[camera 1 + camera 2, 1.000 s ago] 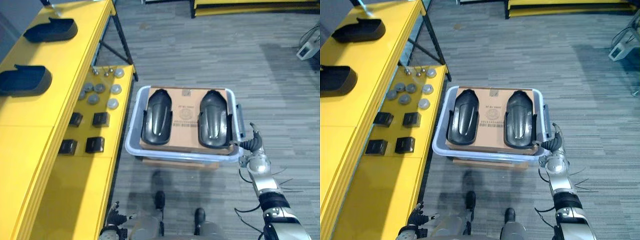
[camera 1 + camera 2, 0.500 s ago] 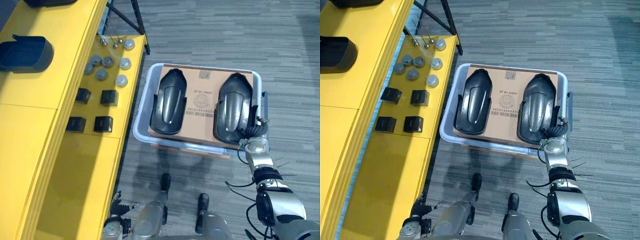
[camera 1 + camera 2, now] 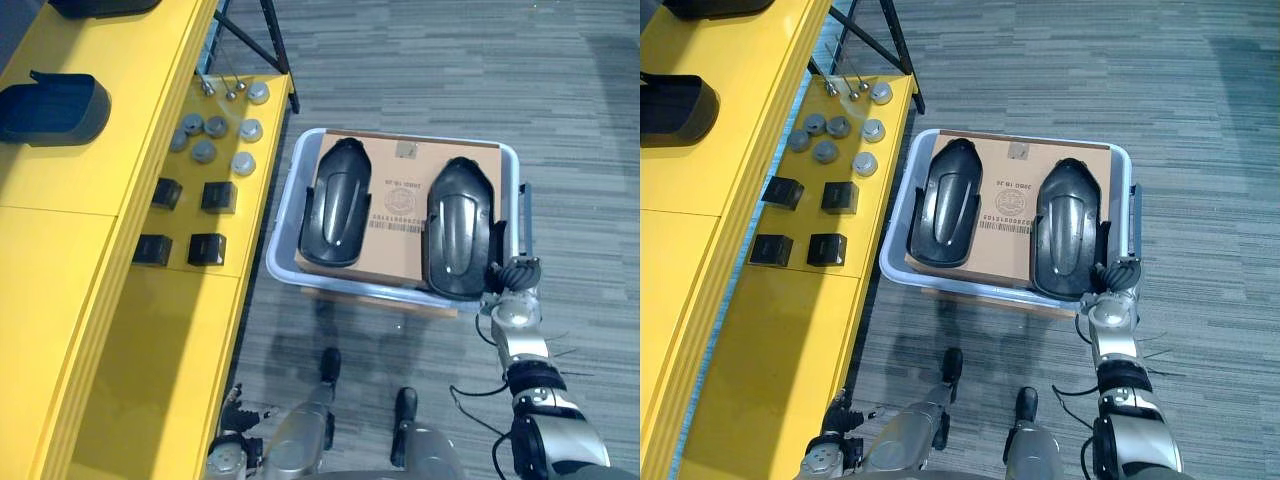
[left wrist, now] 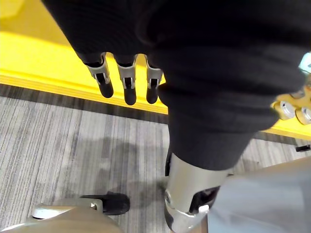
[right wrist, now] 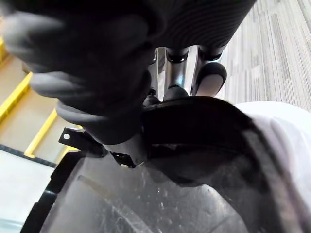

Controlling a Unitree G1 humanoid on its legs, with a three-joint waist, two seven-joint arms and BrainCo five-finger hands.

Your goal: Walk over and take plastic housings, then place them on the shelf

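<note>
Not much to actually read here tbh. The only print is on the cardboard sheet (image 3: pixel 400 170) lying in the bin (image 3: pixel 283 245), in the bare strip between the left housing (image 3: pixel 336 203) and the right housing (image 3: pixel 458 228). There's a small square stamp (image 3: pixel 405 151) near the far edge, then a block of dark print (image 3: pixel 398 192), then a barcode (image 3: pixel 398 226) closer to the robot. It's all too small to make out more than a few digits.
</note>
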